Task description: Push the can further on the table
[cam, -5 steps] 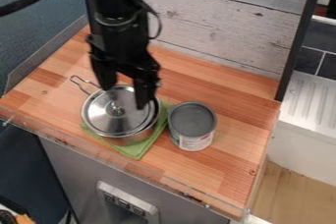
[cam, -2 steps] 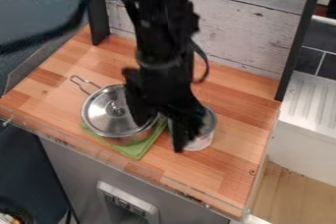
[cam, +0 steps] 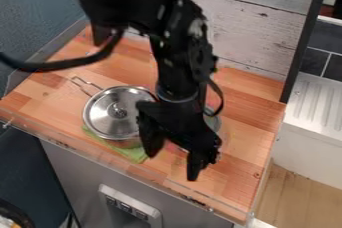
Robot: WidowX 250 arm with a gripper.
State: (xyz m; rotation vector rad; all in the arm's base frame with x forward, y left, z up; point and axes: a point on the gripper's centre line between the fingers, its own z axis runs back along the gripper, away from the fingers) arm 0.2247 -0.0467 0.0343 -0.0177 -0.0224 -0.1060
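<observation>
by the grey-topped cylindrical metal can (cam: 213,123), seemingly unmoved right of the lidded steel pot (cam: 115,114), black two-finger gripper (cam: 172,164) has shifted near and right; fingers wide. likely lining up; next, press can farward.

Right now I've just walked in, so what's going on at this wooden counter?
A robot's black two-finger gripper hangs, fingers apart, in front of a round, grey-topped can, partly hiding it. I can't tell whether they touch. The job is to push that can further on the wooden table. Beside it, a shiny metal pot with a lid sits on a green cloth.
</observation>
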